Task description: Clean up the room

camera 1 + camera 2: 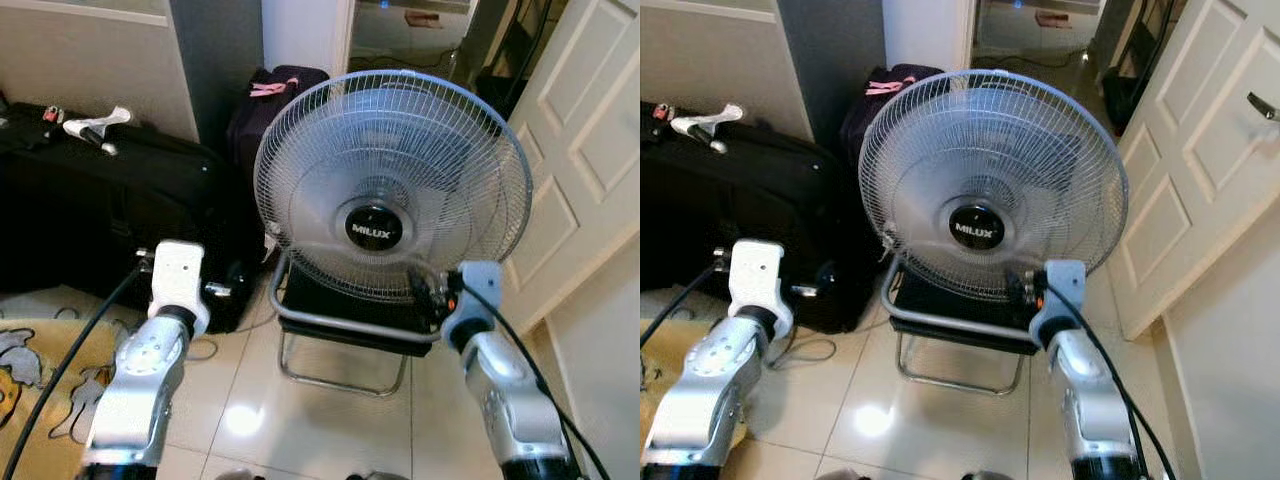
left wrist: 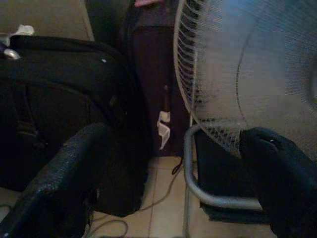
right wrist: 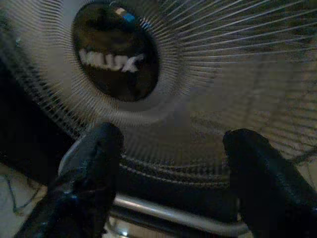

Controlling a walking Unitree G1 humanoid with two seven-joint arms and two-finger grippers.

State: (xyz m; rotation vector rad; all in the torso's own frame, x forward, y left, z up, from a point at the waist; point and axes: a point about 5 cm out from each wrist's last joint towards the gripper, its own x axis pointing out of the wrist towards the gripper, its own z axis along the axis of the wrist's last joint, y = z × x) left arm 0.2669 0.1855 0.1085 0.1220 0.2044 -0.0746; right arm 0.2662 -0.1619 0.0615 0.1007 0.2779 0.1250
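Observation:
A silver MILUX fan [image 1: 390, 185] with a round wire grille stands on a low black seat with a bent metal tube frame [image 1: 340, 325]. My right gripper [image 3: 173, 135] is open, close up to the lower part of the grille, just below the black hub [image 3: 116, 54]. In the eye view that gripper [image 1: 432, 292] sits at the fan's lower right edge. My left gripper [image 2: 178, 136] is also open, held to the left of the fan, facing the gap between the black suitcase [image 2: 54, 99] and the grille's edge [image 2: 185, 74]. Neither holds anything.
A large black suitcase [image 1: 100, 200] lies along the wall on the left with a white-handled item [image 1: 95, 125] on top. A dark bag [image 1: 270, 100] with a pink tag stands behind the fan. A white door [image 1: 580, 170] is on the right. A yellow rug [image 1: 40, 380] and loose cable [image 1: 200, 350] lie on the tiles.

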